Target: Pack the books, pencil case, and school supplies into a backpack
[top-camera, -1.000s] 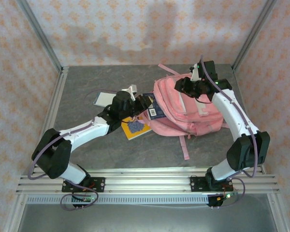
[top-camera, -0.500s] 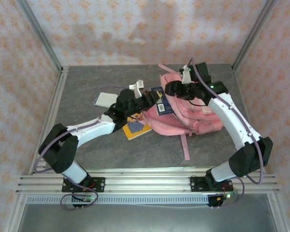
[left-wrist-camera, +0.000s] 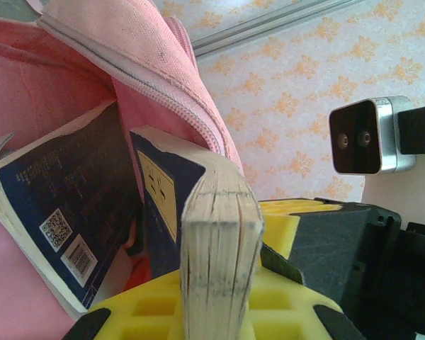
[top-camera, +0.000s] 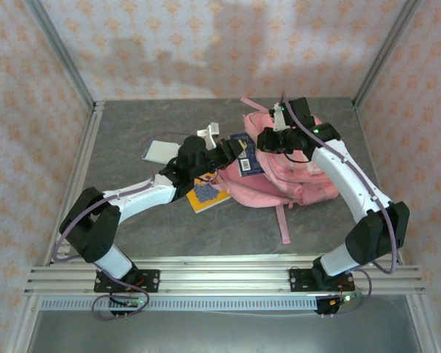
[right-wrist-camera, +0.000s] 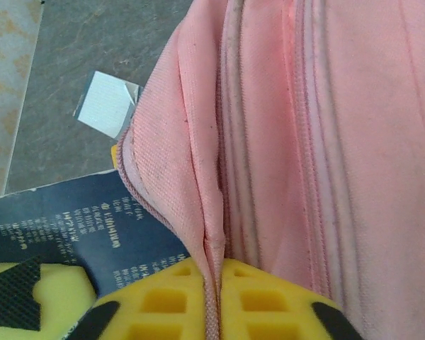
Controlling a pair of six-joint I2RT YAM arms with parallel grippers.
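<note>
The pink backpack (top-camera: 298, 176) lies at the right middle of the table. My right gripper (top-camera: 267, 140) is shut on the edge of its opening flap (right-wrist-camera: 198, 177), holding the fabric up. My left gripper (top-camera: 231, 152) is shut on a dark navy book (left-wrist-camera: 219, 248), gripped by its page edge at the mouth of the backpack (left-wrist-camera: 92, 64). A second navy book (left-wrist-camera: 57, 219) with a barcode leans inside the opening beside it. In the right wrist view a navy cover (right-wrist-camera: 78, 227) lies under the flap. The yellow book (top-camera: 206, 193) lies on the table under my left arm.
A pale clear packet (top-camera: 159, 151) lies on the table left of my left arm; the right wrist view shows the packet (right-wrist-camera: 106, 105) too. A pink strap (top-camera: 281, 220) trails toward the near edge. Metal frame rails border the table.
My left gripper carried the navy book right, up to the backpack's opening. My right gripper moved left to the flap's edge, then shifted slightly.
</note>
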